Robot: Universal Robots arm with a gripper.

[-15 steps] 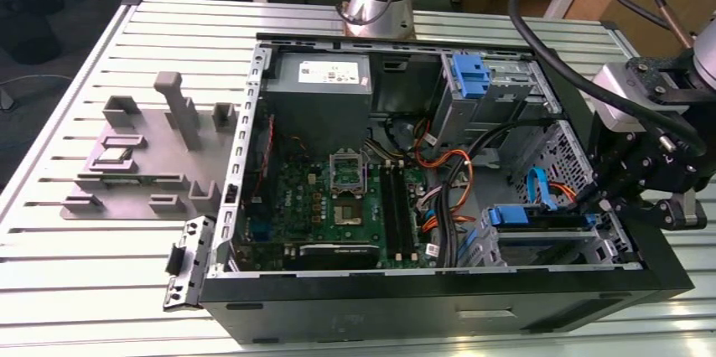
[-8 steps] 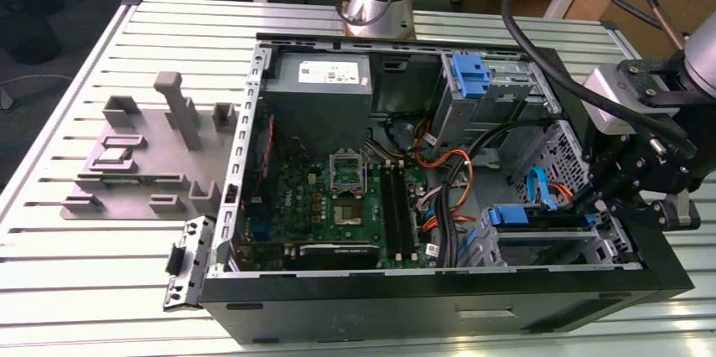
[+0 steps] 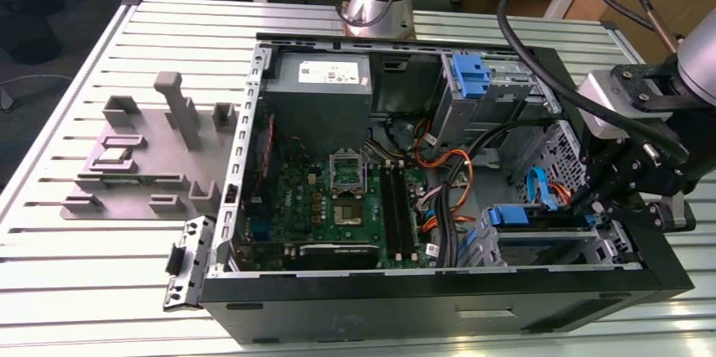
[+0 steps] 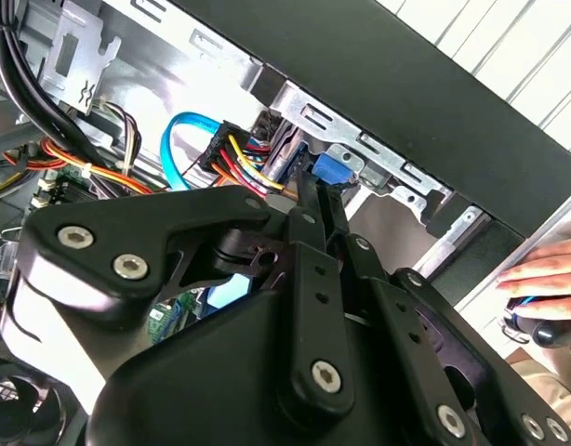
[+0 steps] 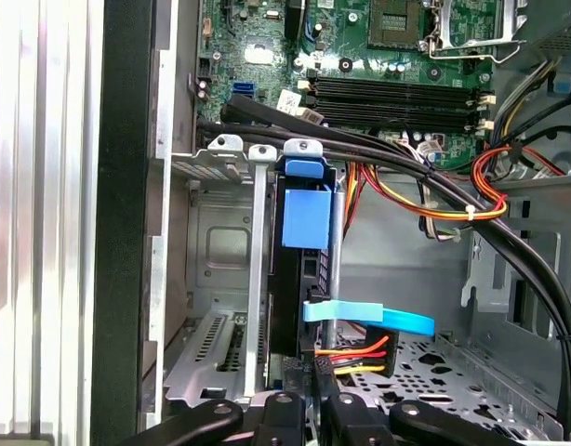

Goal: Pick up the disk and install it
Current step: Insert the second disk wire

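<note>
Exterior view: the robot's gripper (image 3: 626, 206) reaches into the open computer case (image 3: 448, 298) at the corner on the exterior view's right, where the disk (image 3: 526, 216) sits on edge in the drive cage (image 3: 554, 244), its blue carrier frame showing at the top. The first wrist view looks straight along the disk (image 5: 299, 269), slotted between the cage's metal rails (image 5: 258, 269), with a blue data cable (image 5: 369, 318) and a red-and-yellow power lead (image 5: 355, 351) lying loose beside the near end. Fingers (image 4: 313, 214) appear closed together beside the disk's blue tab (image 4: 330, 169) in the second wrist view; whether they are pinching it or merely touching cannot be told. Risks look plain: the black cable bundle (image 5: 434, 177) and orange wires (image 5: 471, 209) cross close above the bay, and a skewed push could snag them, strain the connectors or jam the carrier against a rail. A person's hand (image 4: 546, 269) rests just outside the case, near the arm's working space.
</note>
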